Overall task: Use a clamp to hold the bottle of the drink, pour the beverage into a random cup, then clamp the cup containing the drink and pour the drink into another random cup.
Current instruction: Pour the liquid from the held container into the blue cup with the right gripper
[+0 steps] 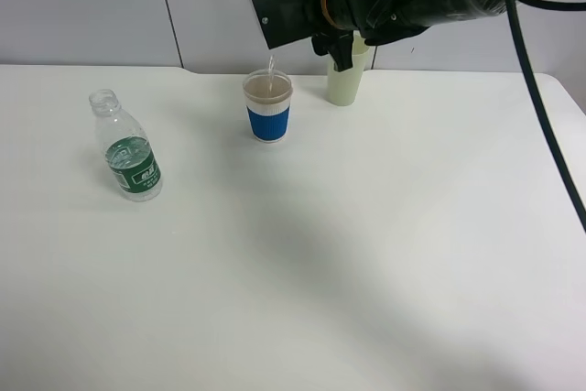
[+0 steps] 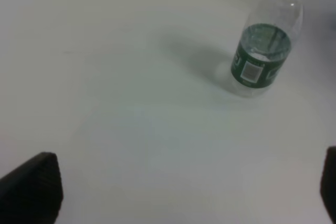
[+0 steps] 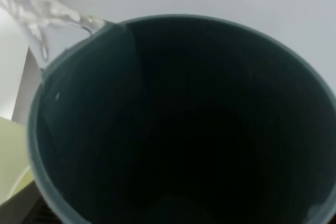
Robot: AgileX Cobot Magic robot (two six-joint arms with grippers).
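Note:
My right gripper (image 1: 322, 8) is shut on a dark teal cup (image 1: 291, 12) and holds it tipped on its side above a paper cup with a blue sleeve (image 1: 268, 107). A thin stream of water (image 1: 270, 62) runs from the dark cup's rim into the blue-sleeved cup, which holds liquid. In the right wrist view the dark cup (image 3: 184, 124) fills the frame, with water (image 3: 37, 9) leaving its lip. The uncapped clear bottle with a green label (image 1: 128, 148) stands at the left, also in the left wrist view (image 2: 262, 51). My left gripper (image 2: 181, 187) is open and empty, away from the bottle.
A pale yellow-green cup (image 1: 346, 81) stands just behind and to the right of the blue-sleeved cup, under my right arm. The white table (image 1: 348, 254) ends at a grey wall behind. A black cable (image 1: 540, 107) hangs at the right.

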